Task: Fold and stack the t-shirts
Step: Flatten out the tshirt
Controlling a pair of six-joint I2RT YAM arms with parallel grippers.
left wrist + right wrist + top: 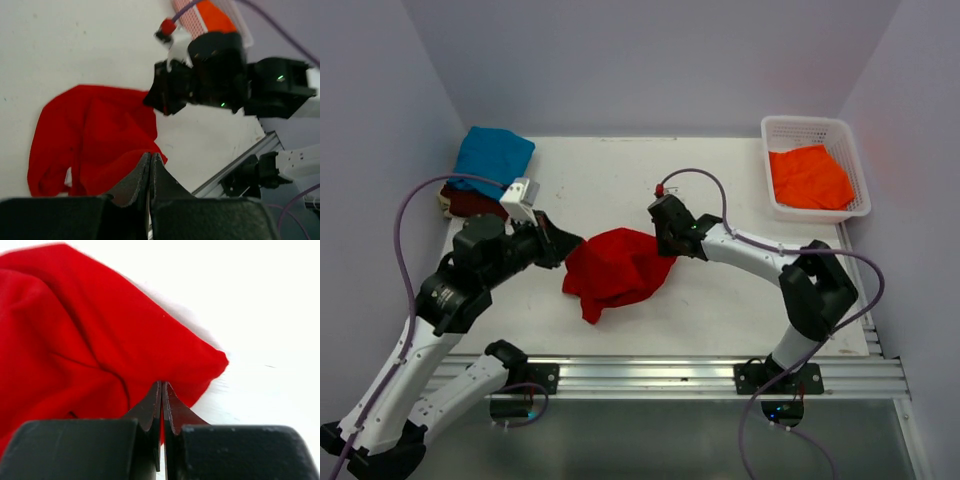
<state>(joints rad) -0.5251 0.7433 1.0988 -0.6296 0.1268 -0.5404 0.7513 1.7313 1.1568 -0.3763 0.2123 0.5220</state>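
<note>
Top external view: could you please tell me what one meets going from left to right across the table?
In order: teal t-shirt → left gripper → red t-shirt → right gripper → orange t-shirt in the white basket.

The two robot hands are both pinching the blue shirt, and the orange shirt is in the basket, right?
Not quite. The left gripper and the right gripper are both pinching the red shirt, as the top external view shows. The blue shirt lies apart at the far left. The orange shirt is in the basket.
</note>
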